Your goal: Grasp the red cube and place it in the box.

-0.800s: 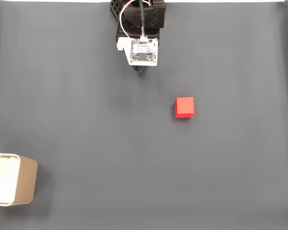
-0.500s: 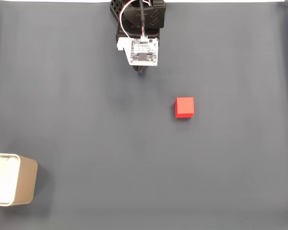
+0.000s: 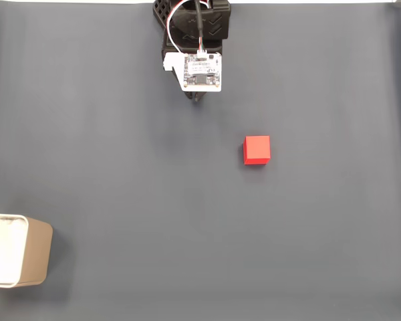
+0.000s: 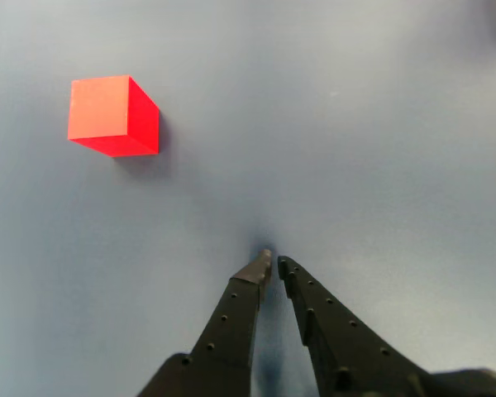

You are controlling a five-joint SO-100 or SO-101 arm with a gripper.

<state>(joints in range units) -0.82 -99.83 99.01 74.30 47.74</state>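
Note:
The red cube (image 3: 257,150) lies on the dark grey mat, right of centre in the fixed view. The tan box (image 3: 35,253) with its white inside stands at the lower left edge, partly cut off. My arm hangs at the top centre, and the gripper (image 3: 198,98) is mostly hidden under a white circuit board (image 3: 200,71). In the other view the black gripper (image 4: 273,260) points down at bare mat, its fingertips almost touching and holding nothing. There the red cube (image 4: 113,116) sits well up and to the left of the tips.
The dark grey mat (image 3: 187,234) covers the table, with its far edge along the top of the fixed view. Wide bare mat separates the cube from the box.
The circuit board on the wrist has shifted very slightly. The cube and the box have not moved.

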